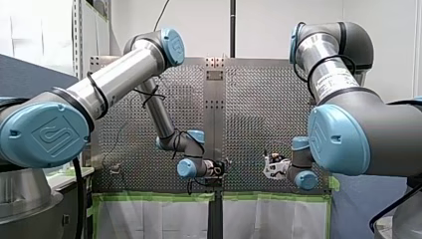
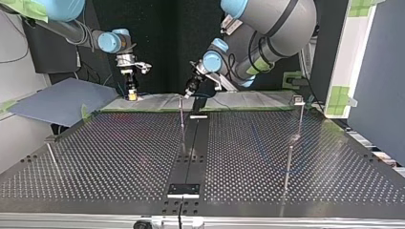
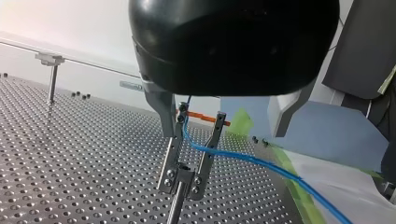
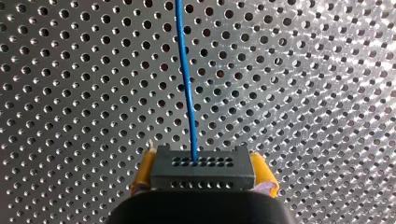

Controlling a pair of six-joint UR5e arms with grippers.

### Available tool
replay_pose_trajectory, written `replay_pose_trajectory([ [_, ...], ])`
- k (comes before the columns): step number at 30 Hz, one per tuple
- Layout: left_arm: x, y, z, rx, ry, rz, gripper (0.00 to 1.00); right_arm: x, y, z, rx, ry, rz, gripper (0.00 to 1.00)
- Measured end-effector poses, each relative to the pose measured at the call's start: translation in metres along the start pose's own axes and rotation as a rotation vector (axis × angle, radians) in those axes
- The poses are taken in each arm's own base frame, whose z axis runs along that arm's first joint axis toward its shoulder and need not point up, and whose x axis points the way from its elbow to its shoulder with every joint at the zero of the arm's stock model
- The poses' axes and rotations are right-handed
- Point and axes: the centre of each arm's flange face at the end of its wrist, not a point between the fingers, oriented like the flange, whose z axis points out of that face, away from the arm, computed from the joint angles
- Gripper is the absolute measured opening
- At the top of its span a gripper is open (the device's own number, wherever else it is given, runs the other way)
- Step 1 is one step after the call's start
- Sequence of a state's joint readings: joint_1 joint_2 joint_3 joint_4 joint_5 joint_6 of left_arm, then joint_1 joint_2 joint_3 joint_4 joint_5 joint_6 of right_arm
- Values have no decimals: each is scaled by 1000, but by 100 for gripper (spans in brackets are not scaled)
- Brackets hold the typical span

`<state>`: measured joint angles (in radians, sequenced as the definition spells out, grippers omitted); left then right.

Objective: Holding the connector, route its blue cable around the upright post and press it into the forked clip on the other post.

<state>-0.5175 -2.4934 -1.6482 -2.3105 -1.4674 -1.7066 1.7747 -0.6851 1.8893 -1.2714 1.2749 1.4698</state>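
My right gripper (image 4: 203,182) is shut on a black connector (image 4: 201,168), with a yellow pad on each side. The blue cable (image 4: 187,79) leaves the connector's face and runs out over the perforated plate. In the top view my right gripper (image 2: 131,93) hangs near the table's far edge. My left gripper (image 3: 223,133) stands open, its fingers wide apart on either side of the forked clip (image 3: 187,158) on a thin post. The blue cable (image 3: 243,157) runs between the clip's two prongs and off to one side. I cannot tell whether it sits at the fork's bottom.
In the top view the clip's post (image 2: 182,119) rises near the middle of the far edge. A taller post (image 2: 292,143) stands to the right and a short one (image 2: 51,155) at the left. Green tape lines the far edge (image 2: 153,109).
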Motion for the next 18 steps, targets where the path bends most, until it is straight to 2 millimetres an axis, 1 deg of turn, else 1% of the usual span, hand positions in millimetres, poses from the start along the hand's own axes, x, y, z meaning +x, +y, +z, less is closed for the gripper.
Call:
replay_pose_trajectory([
  [13, 0, 1, -1, -13, 2, 2, 97, 0, 0, 0, 0, -3, 1, 0],
  [18, -6, 0, -4, -22, -3, 5, 97, -1, 0, -1, 1, -7, 1, 0],
])
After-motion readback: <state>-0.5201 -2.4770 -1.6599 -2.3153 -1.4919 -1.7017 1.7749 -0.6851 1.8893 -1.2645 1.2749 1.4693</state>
